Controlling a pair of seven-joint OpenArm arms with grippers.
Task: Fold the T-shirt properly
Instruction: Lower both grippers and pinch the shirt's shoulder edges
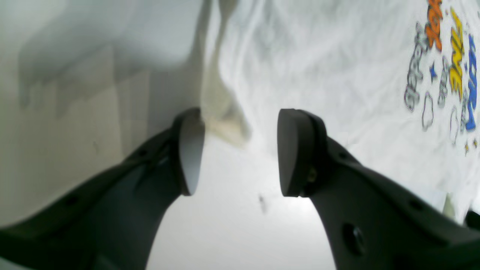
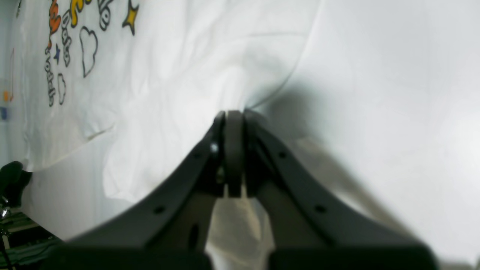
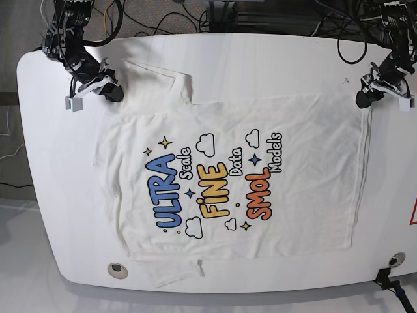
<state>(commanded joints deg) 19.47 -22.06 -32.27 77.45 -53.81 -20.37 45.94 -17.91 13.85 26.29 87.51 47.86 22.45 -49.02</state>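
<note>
The white T-shirt [image 3: 228,176] lies spread print-up on the white table [image 3: 260,59], with one sleeve spread outward at the far left [image 3: 156,75]. My right gripper [image 3: 115,93] is at the shirt's far-left shoulder. In the right wrist view the right gripper [image 2: 234,123] is shut, and the cloth [image 2: 180,75] puckers toward its tips. My left gripper [image 3: 362,99] is at the shirt's far-right hem corner. In the left wrist view the left gripper [image 1: 240,153] is open, with the shirt's corner [image 1: 225,127] lying between its fingers, close to the left finger [image 1: 189,150].
Cables [image 3: 163,19] crowd the table's far edge. A round hole [image 3: 116,268] sits near the front-left edge and a small black fixture [image 3: 389,276] at the front right. The shirt's near hem [image 3: 195,264] lies close to the front edge.
</note>
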